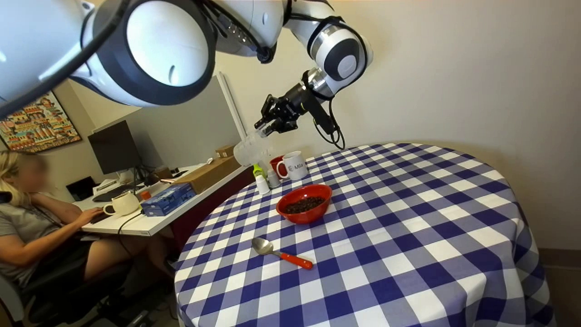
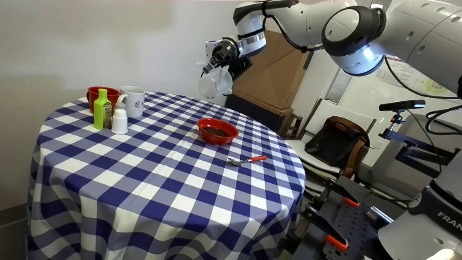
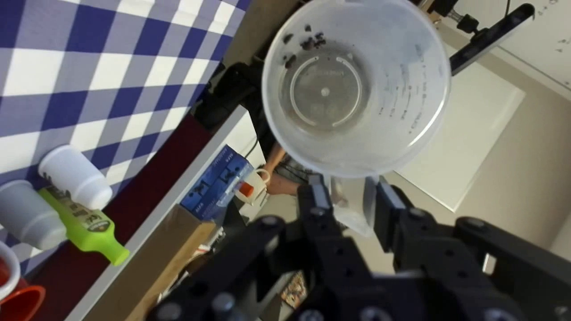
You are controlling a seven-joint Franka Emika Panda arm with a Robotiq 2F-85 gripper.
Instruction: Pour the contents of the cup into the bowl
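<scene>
Grips the handle (image 3: 353,218) of the clear cup (image 3: 357,87) with the gripper (image 3: 352,196) closed to a narrow gap on either side of it; suspends the cup, tilted, higher than the red bowl (image 1: 313,217) and apart from it. Shows dark pieces (image 1: 303,205) in the bowl and only a few crumbs (image 3: 312,43) on the cup's inner wall, suggesting a nearly finished pour. Risks scattering those crumbs over the blue-and-white checked tablecloth (image 1: 386,218) through tipping outside the bowl's rim. Also risks a swivel of the cup, owing to the handle-only pinch, and, in a careless lowering, a knock to the green bottle (image 2: 103,112) or white container (image 2: 120,122). Includes, near the bowl, a spoon (image 1: 286,256) lying on the tablecloth; beyond, a desk (image 1: 145,225) with a blue box (image 1: 169,200), a seated person (image 1: 27,225), and a pale chair (image 2: 332,110) bearing a dark bag (image 2: 330,142).
</scene>
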